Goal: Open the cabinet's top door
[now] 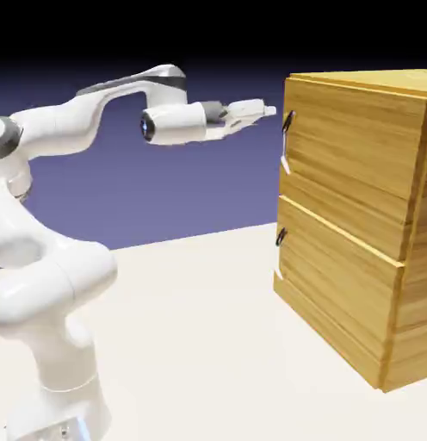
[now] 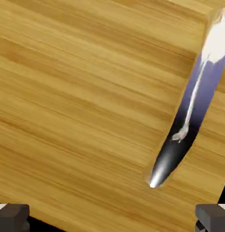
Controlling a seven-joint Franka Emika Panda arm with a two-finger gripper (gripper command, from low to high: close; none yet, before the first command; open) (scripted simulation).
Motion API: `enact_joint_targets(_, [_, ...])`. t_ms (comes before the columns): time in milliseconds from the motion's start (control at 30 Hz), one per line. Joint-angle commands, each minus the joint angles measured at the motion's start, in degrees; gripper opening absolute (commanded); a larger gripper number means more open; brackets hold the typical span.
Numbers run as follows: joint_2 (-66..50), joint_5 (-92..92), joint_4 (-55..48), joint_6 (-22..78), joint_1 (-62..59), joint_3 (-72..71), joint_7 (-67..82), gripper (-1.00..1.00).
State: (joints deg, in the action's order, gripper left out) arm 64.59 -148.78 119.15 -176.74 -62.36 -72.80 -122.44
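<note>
While the gripper (image 1: pixel 267 111) reaches level toward the cabinet (image 1: pixel 363 215), its fingers (image 2: pixel 12 216) stand spread wide, holding nothing. The top door (image 1: pixel 355 155) lies straight ahead of the fingertips, its black handle (image 1: pixel 287 121) just beyond and slightly below them, not touching. Wood grain fills the hand view.

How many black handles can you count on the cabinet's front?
2. One sits at the left edge of the top door, handle; the other is on the lower panel. No others show.
</note>
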Motion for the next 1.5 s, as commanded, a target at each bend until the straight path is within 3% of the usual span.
enact_joint_targets(0, [0.54, -2.50, -0.70, -0.05, -1.06, -1.22, -1.34, 0.00])
enact_joint_targets(133, [2.57, -11.97, -3.37, -0.22, -5.07, -5.86, -6.44, 0.00])
enact_joint_targets(333, [1.64, -11.80, -11.51, 0.37, -14.50, -9.55, -7.07, 0.00])
enact_joint_targets(367, [1.64, -11.80, -11.51, 0.37, -14.50, -9.55, -7.07, -1.00])
enact_joint_targets(967, [1.20, -5.13, 23.79, 26.70, 16.36, 8.86, -2.68, -1.00])
enact_joint_targets(1467, [9.61, 20.73, 50.06, 52.44, 36.63, 38.24, -4.27, -1.00])
